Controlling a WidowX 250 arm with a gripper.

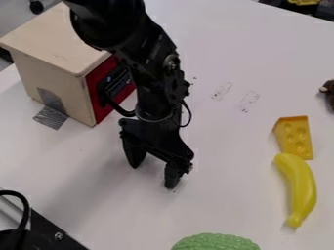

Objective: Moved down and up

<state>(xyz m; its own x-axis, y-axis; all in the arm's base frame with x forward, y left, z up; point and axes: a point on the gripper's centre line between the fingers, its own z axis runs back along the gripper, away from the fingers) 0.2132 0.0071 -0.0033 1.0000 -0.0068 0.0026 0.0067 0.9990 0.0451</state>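
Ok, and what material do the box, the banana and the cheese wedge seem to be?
The box looks like bare, matte wood, perhaps plywood: pale tan panels with plain straight edges. The banana is probably smooth plastic, evenly yellow with a soft sheen. The cheese wedge could be plastic or rubber, since its holes look like shallow moulded dents.

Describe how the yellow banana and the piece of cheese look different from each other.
The banana is long and curved, while the cheese is a shorter, straight-edged wedge. The banana looks smooth; the cheese has round hollows in its face. The banana is a lemony yellow, the cheese a deeper, more orange yellow. Both are yellowish, food-shaped things lying on the white table.
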